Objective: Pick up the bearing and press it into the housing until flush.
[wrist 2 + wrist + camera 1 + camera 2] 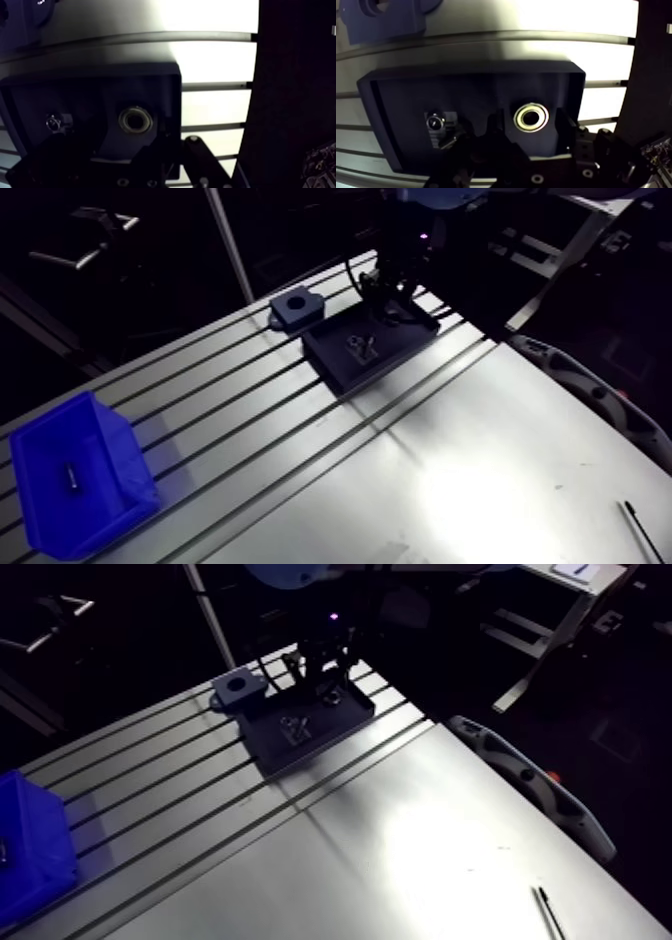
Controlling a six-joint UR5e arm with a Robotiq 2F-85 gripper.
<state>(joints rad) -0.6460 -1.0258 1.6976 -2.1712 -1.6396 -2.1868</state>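
The bearing (pixel 531 116), a small shiny steel ring, lies flat in a shallow dark tray (pixel 391 100). My gripper (pixel 530 131) hangs low over the tray with its fingers (pixel 563 125) on either side of the ring. It is open, with a gap showing on both sides of the bearing. The housing (pixel 296 308), a blue-grey block with a round bore, sits on the table just beyond the tray's far corner, ahead of the gripper and off to one side. In the arm view the gripper (pixel 395 303) stands over the tray's far end.
A second small metal part (pixel 436 122) lies in the tray beside the bearing. A blue bin (pixel 80 473) stands at the table's near left. A long pale curved object (pixel 590 393) lies along the right edge, and a thin dark rod (pixel 645 528) near the front right.
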